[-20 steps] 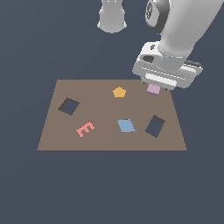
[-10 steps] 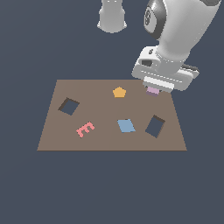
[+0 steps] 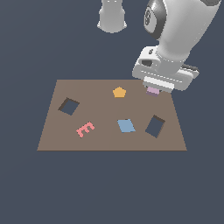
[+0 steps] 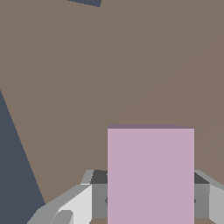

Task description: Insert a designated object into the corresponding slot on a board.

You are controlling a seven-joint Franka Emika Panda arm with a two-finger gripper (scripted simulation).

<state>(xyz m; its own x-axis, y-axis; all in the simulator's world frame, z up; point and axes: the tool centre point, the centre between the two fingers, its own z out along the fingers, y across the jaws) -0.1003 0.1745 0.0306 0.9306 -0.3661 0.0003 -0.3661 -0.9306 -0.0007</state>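
Pincer (image 3: 153,89) clamps lilac block (image 4: 150,175) | above board (image 3: 105,140) far corner

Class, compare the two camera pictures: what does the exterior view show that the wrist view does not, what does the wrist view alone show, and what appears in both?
Only the exterior view shows the whole board, the squarer cutout, the orange pentagon, the blue tile, the pink E and the arm.

Only the wrist view shows the lilac block's broad face close up, flanked by the claw fingers.

Both show the block, a corner of the elongated slot, the board surface and the dark background.
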